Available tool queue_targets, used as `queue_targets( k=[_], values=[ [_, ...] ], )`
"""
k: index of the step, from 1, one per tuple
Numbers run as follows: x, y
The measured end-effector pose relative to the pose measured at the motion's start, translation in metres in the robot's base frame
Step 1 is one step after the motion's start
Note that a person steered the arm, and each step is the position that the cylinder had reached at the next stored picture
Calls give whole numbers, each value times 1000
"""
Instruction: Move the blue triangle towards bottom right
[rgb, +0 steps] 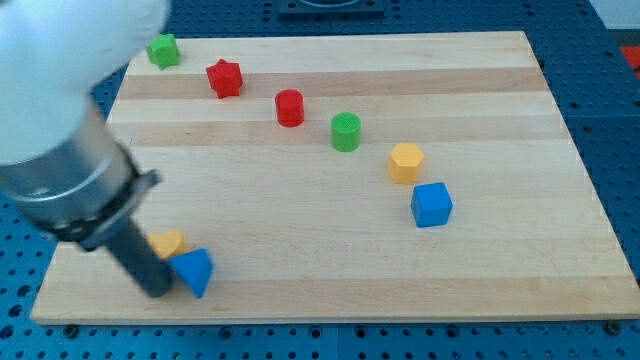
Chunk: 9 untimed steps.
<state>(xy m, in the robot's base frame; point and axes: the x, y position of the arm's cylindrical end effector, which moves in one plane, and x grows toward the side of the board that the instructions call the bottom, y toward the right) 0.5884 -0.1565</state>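
Already my tip (158, 290), a bare rod with no pincer, touches the blue triangle (193, 271)'s left; pushing off-centre could spin it off the counter (330, 290).

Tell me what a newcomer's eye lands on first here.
The big white and grey arm fills the view's left, its dark rod ending at my tip, right beside the blue triangle near the board's bottom left. Then a curved row of blocks, from the green one down to the blue cube.
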Motion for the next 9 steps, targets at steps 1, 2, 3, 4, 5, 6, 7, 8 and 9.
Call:
queue_targets(
  k=[1,2,3,4,5,6,7,8,9],
  values=[
    [-15,62],
    [-23,112],
    [-25,119],
    [-26,96],
    [-32,73],
    [-38,75],
    [-40,104],
    [-40,150],
    [-40,190]
  ],
)
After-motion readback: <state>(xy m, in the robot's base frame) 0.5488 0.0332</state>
